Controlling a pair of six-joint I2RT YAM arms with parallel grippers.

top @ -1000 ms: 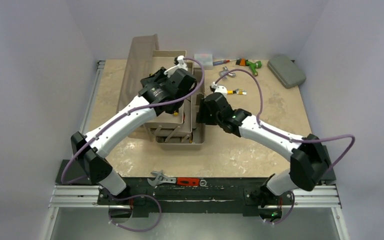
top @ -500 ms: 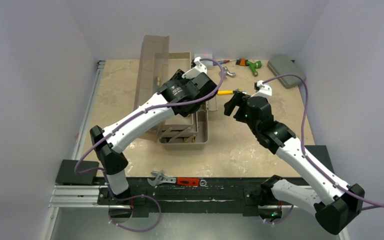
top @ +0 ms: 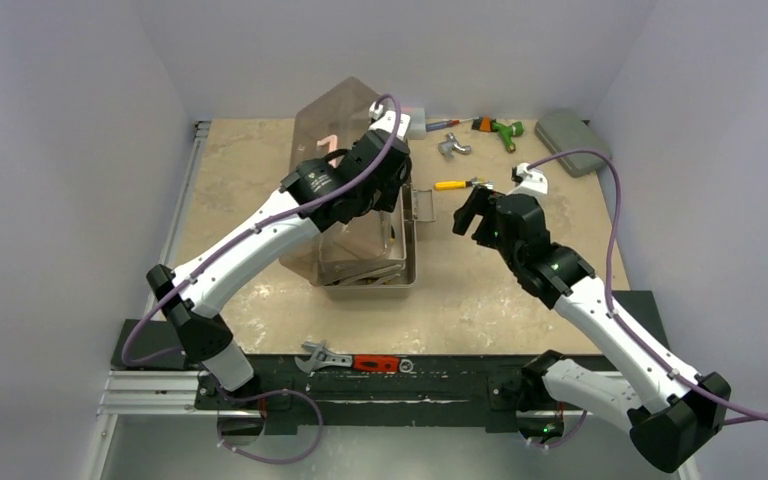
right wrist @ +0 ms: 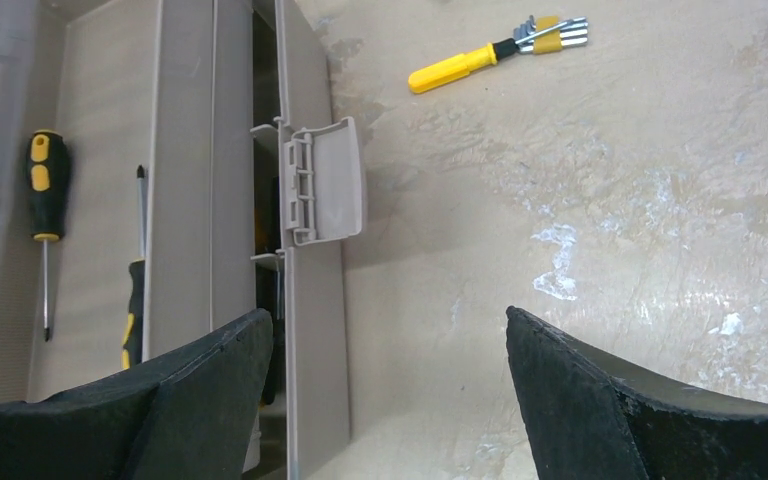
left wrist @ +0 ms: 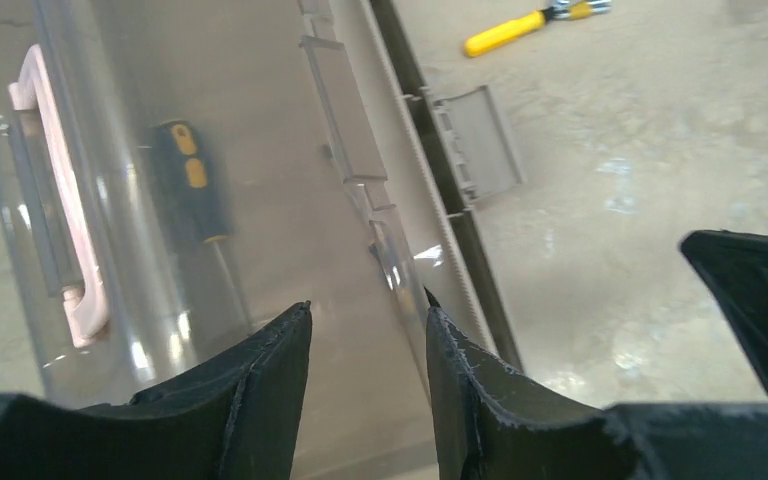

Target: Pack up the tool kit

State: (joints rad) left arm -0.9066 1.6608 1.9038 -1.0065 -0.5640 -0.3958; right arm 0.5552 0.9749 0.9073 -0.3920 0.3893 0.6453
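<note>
Surface (top: 520, 290): mottled beige. Walled at rear and both sides, with a rail along the left edge and along the near edge.

Toolbox (top: 407, 250): left of centre, long axis running near to far. Its translucent lid (top: 345, 110) is tilted over the box, neither flat open nor down. The pink handle (top: 326, 142) shows through the lid's upper face.

Left claw (left wrist: 366, 310): at the lid's free edge, with the rim strip running down into the narrow gap between the 2 fingers. I cannot tell whether the pads press on it.

Right claw (right wrist: 385, 315): released, fingers spread wide. It hangs over bare surface just right of the toolbox's right wall, touching nothing.

Grey-green case (top: 572, 140): far right corner, well apart from both claws.

Red-handled wrench (top: 355, 361): on the near edge, between the 2 arm bases.

Yellow-handled tool (right wrist: 480, 60): on the surface right of the box and beyond the right claw. Open surface lies between it and the box wall.

Latch (right wrist: 325, 180): folded outward from the right wall, flap lying out toward the surface.

Black-and-yellow screwdriver (right wrist: 43, 190): inside the box, parallel to its long walls. A 2nd one (right wrist: 138, 280) lies nearer the inner wall, partly hidden.
</note>
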